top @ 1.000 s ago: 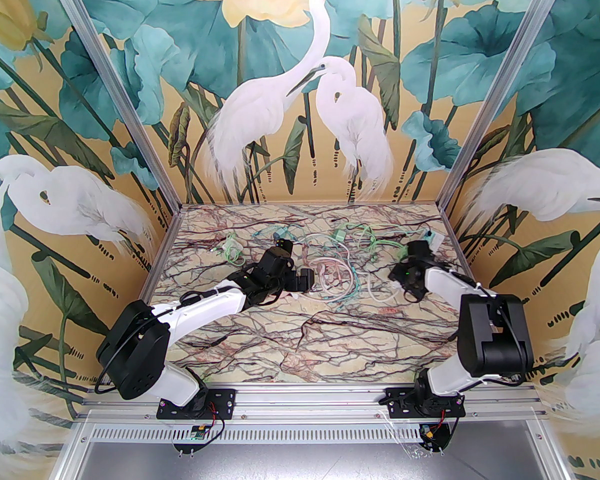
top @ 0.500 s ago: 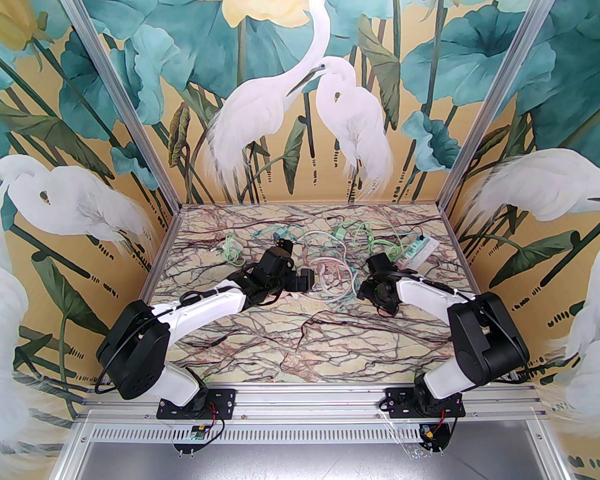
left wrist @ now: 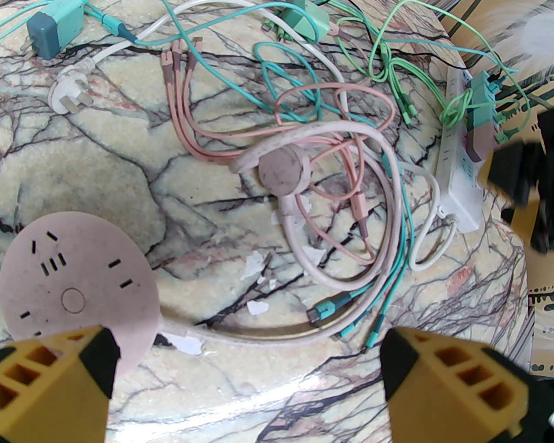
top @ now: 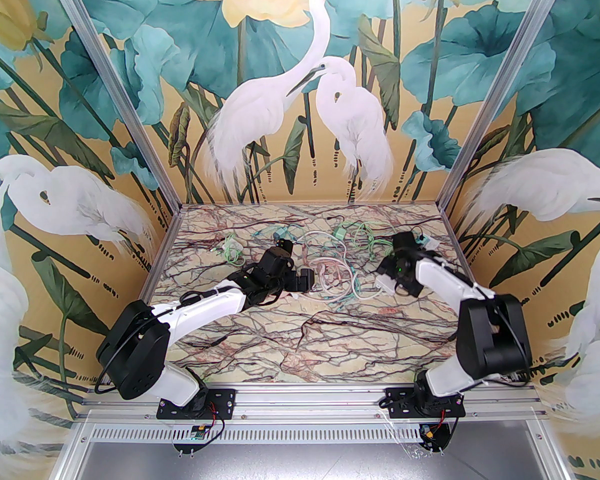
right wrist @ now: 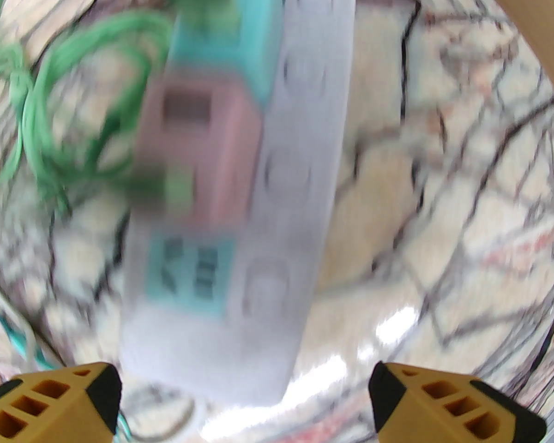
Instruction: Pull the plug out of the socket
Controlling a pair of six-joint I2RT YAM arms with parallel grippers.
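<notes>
A white power strip [right wrist: 300, 155] serves as the socket, with a pink plug adapter [right wrist: 203, 155] and teal plug adapters [right wrist: 226, 30] seated in it; this view is blurred. My right gripper [right wrist: 244, 386] hovers open just above the strip's near end, nothing between its fingers. From above, the right gripper [top: 409, 244] covers most of the strip [top: 428, 242] at the back right. My left gripper [left wrist: 247, 353] is open and empty beside a round pink socket [left wrist: 78, 289]. The strip [left wrist: 457, 178] also lies at the right of the left wrist view.
Pink, teal, green and white cables [left wrist: 332, 155] tangle across the middle of the marble table [top: 300, 338]. A loose teal charger [left wrist: 55, 28] and a white plug [left wrist: 67, 97] lie at the back left. A green adapter [left wrist: 307, 16] sits farther back.
The right arm swung left toward the table's middle, then back right over the power strip, and its gripper opened wider. The left arm stayed still.
</notes>
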